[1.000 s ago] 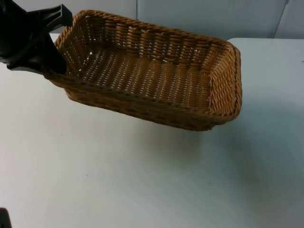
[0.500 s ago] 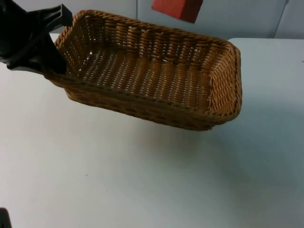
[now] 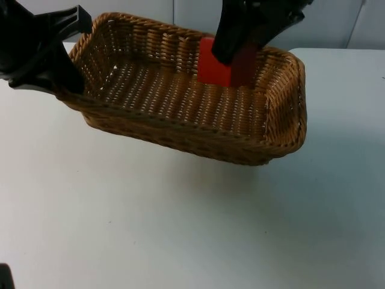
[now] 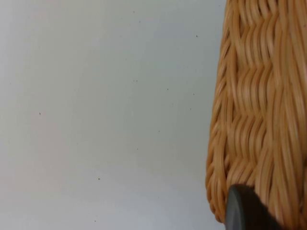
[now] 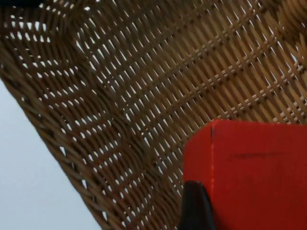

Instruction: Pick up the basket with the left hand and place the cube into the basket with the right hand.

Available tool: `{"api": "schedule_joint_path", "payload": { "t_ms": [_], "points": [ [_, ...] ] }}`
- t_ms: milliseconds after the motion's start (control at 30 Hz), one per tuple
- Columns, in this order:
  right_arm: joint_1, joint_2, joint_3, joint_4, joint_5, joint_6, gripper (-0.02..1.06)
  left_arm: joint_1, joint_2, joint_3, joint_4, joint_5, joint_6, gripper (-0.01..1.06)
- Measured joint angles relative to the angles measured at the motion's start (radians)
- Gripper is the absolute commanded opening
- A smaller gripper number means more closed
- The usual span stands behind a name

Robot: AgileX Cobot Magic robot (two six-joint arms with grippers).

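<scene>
Left tool [image 3: 69,57] clamped onto the short end wall of the woven basket [image 3: 180,90], holding it up off the white counter [image 3: 180,229], tilted a bit, shadow underneath. From the left wrist view, just the outer weave [image 4: 259,110] right next to a black fingertip [image 4: 244,211], pale counter beyond it.

Right tool [image 3: 231,60] down over the far long side of the basket, clenched on the red cube [image 3: 215,69]. Cube sitting inside the basket's rim line, near the far wall, directly under that tool. Can't tell from the top view if it's touching the bottom. Right wrist view has the red cube [image 5: 254,177] pinned beside a finger [image 5: 194,208], with the basket's open-weave floor and wall [image 5: 120,96] close behind.
</scene>
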Motion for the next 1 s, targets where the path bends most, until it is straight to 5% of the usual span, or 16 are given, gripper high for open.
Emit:
{"api": "schedule_joint_path", "payload": {
  "t_ms": [233, 367, 467, 1000],
  "points": [
    [0.002, 0.022, 0.000, -0.009, -0.081, 0.002, 0.51, 0.000, 0.000, 0.000, 0.006, -0.002, 0.000, 0.00],
    [0.002, 0.026, 0.000, -0.032, -0.140, 0.002, 0.77, 0.000, 0.000, 0.000, 0.008, -0.002, 0.000, 0.00],
    [0.002, 0.026, 0.000, -0.031, -0.162, 0.002, 0.86, 0.000, 0.000, 0.000, 0.015, -0.009, 0.000, 0.00],
    [0.002, 0.018, 0.000, -0.025, -0.166, 0.000, 0.88, 0.000, 0.000, 0.002, 0.016, -0.047, 0.000, 0.00]
  ]
}}
